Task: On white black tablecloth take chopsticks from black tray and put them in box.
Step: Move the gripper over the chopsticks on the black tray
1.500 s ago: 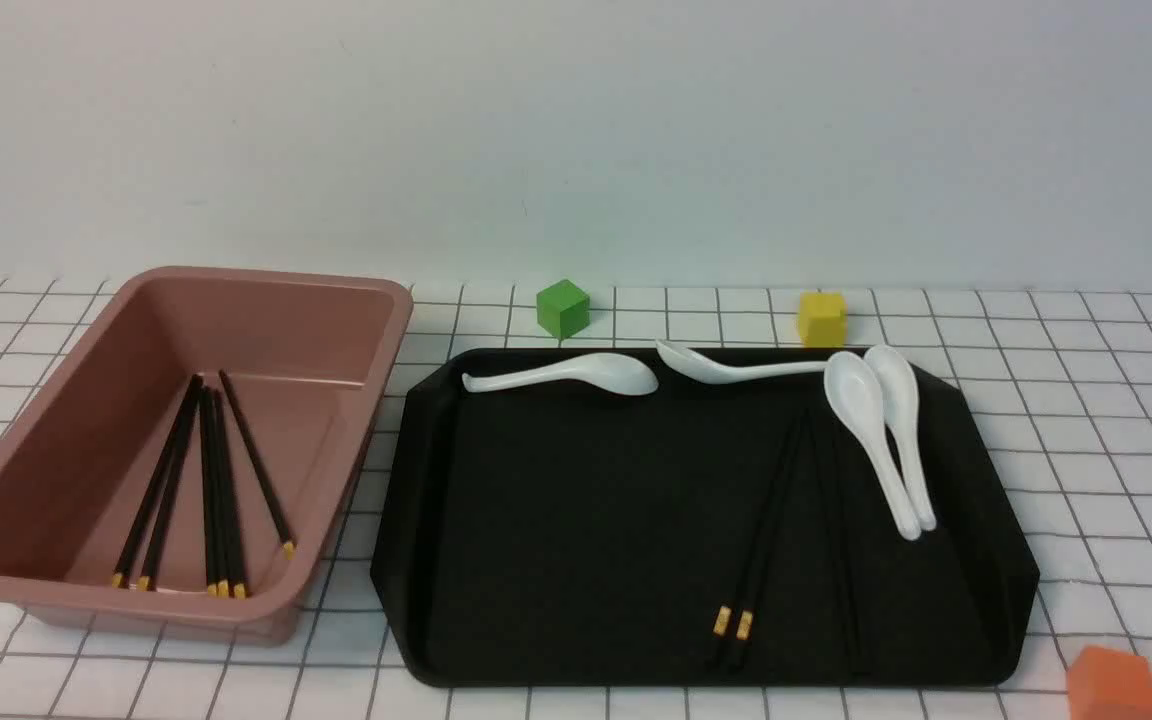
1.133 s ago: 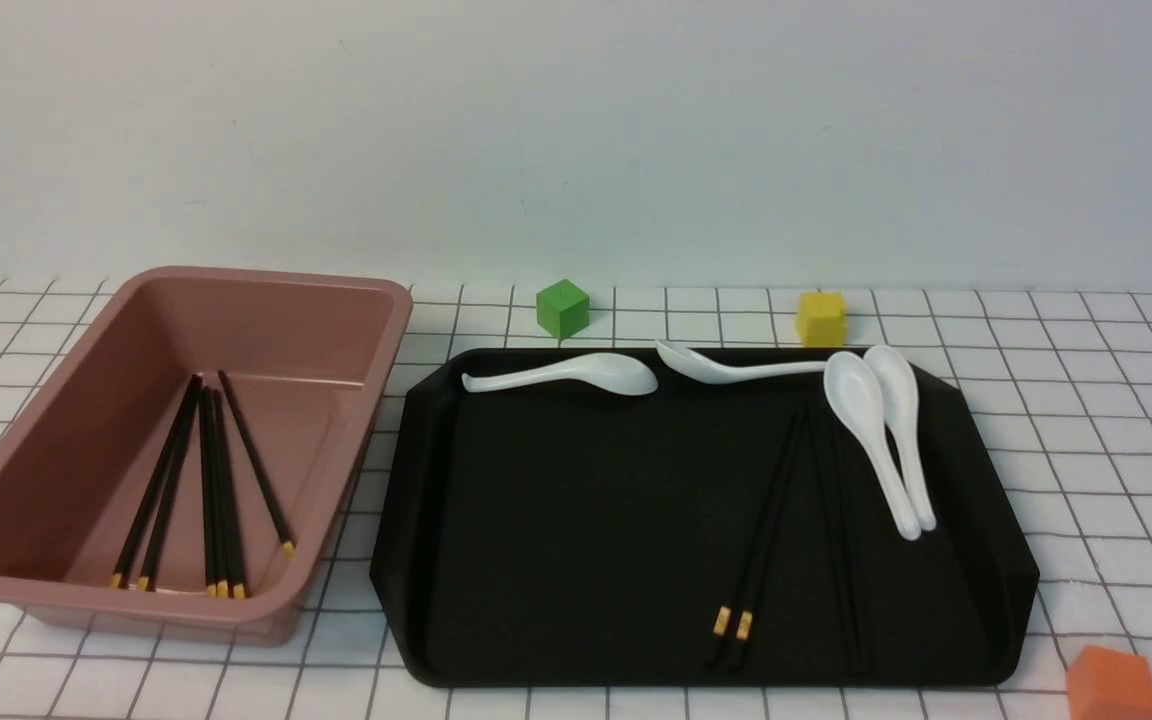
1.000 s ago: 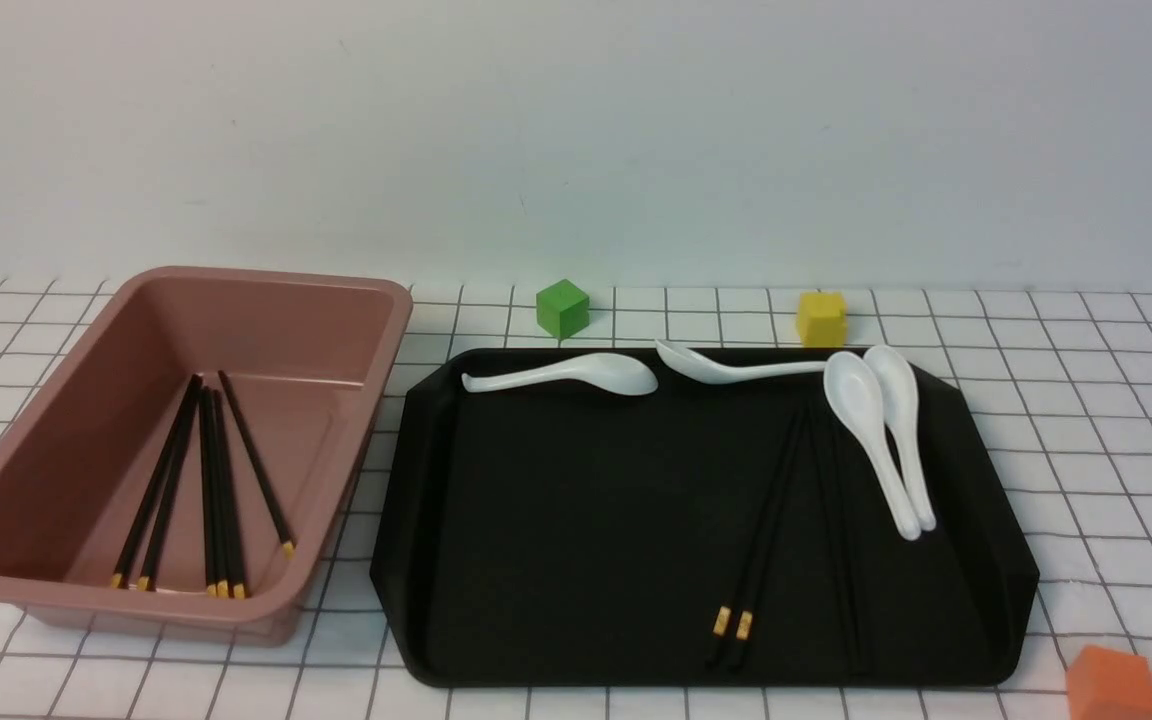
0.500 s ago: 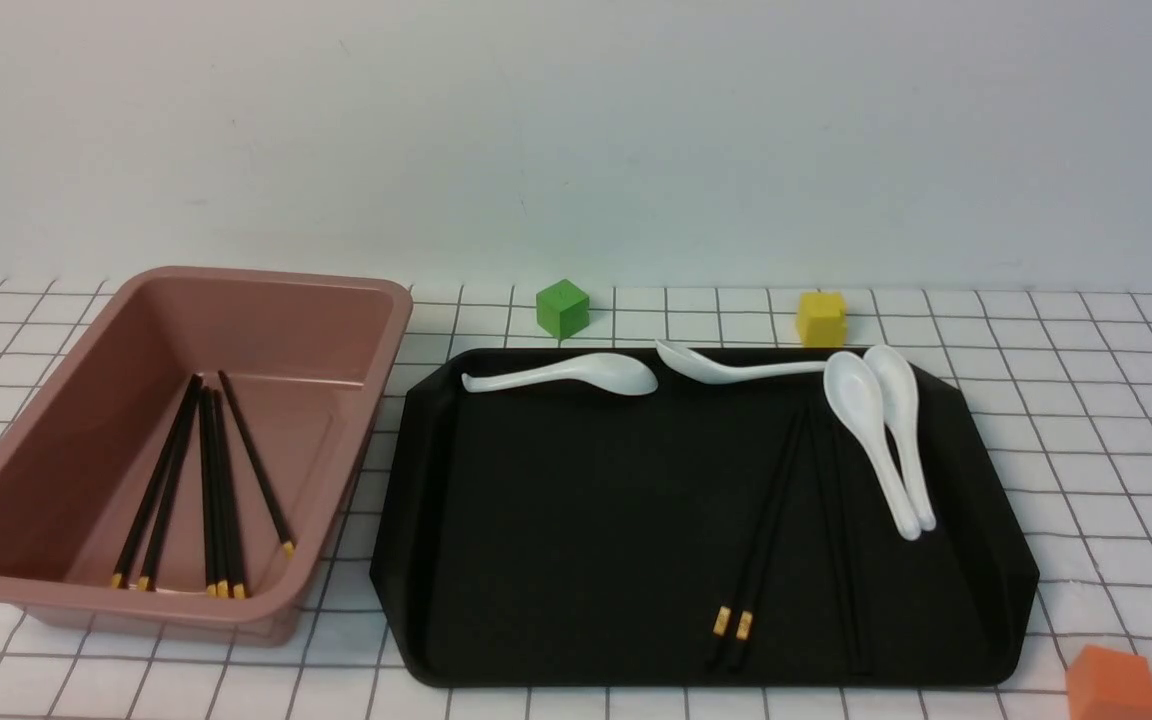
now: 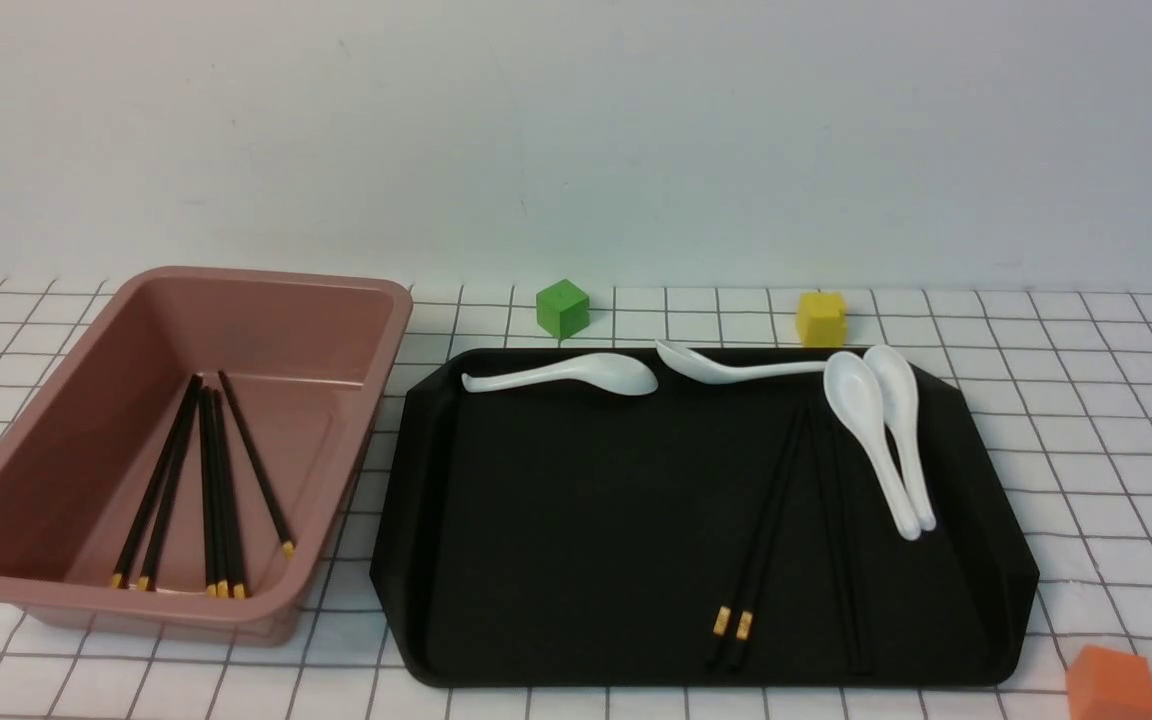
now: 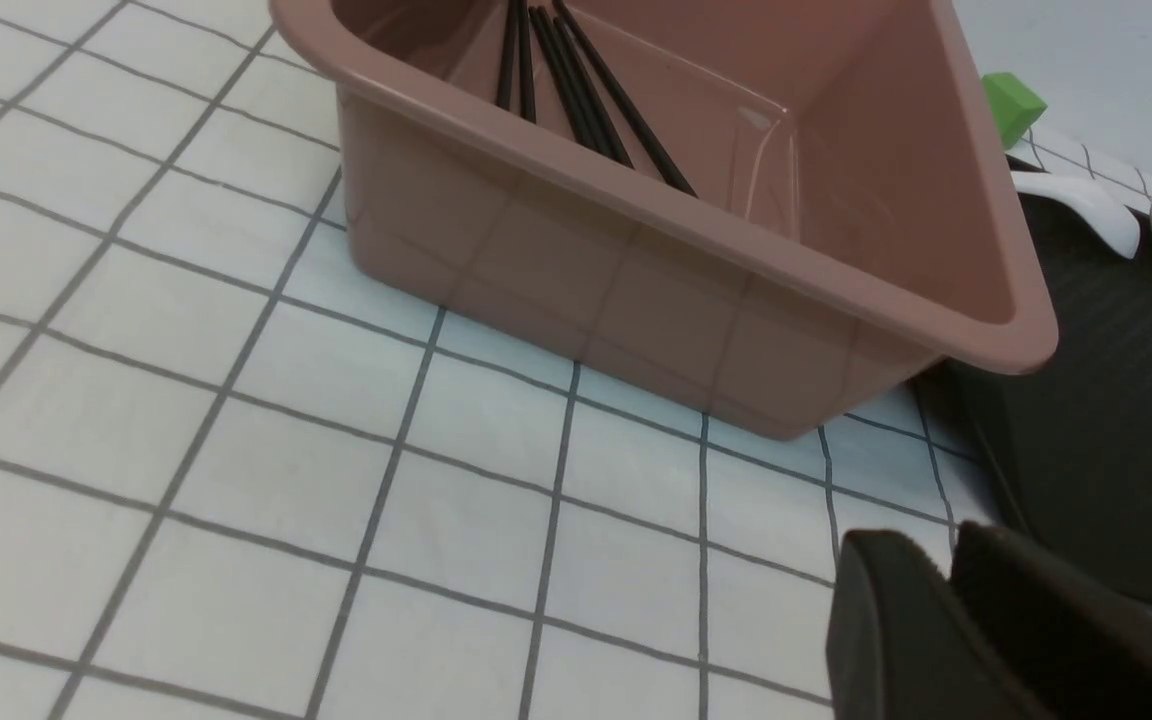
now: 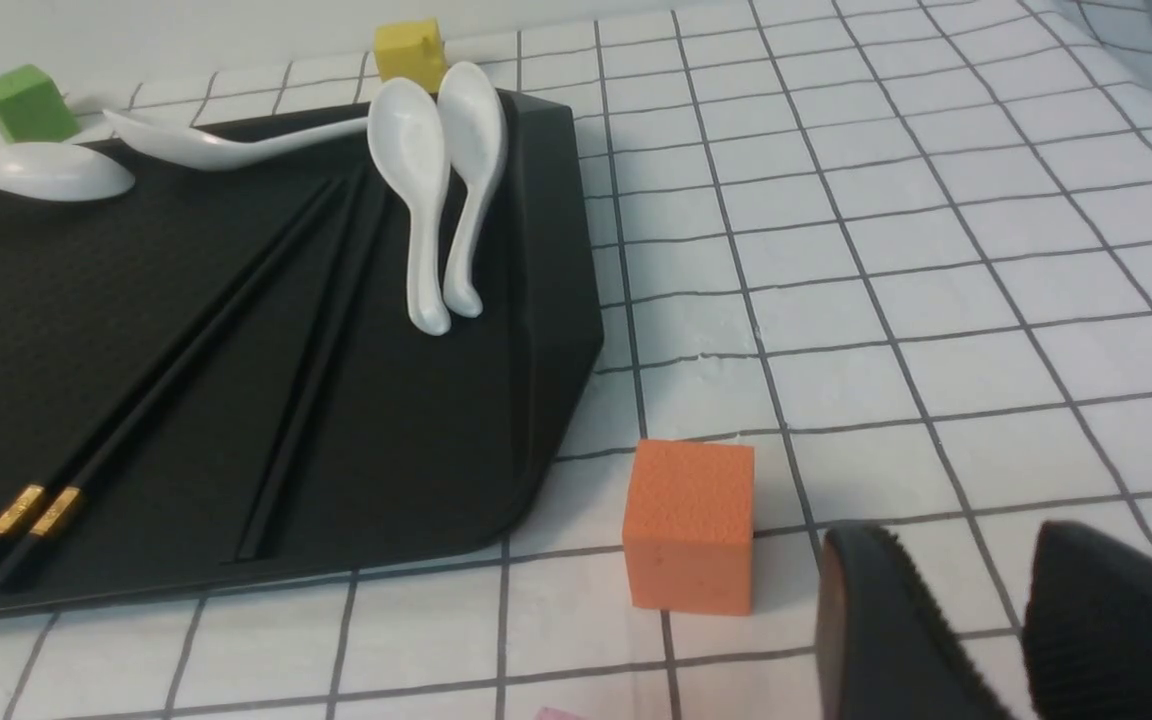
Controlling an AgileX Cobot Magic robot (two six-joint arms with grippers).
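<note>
The tablecloth (image 5: 1086, 440) carried the black tray (image 5: 556, 520) and, to its left, the box (image 5: 396, 300), which already held several sticks. The remaining chopsticks (image 5: 764, 530) lay flat on the tray's right part, just beside the white spoons (image 5: 871, 440). Their long axis ran near to far, slightly slanted. One pair showed its gold bands at the near end.

The sticks were thin and black on black, so I think a grasp could catch only one, or push a spoon.

The left gripper (image 6: 948, 545) had its jaws together and empty. The right gripper (image 7: 961, 540) kept a gap between its jaws and held nothing.
</note>
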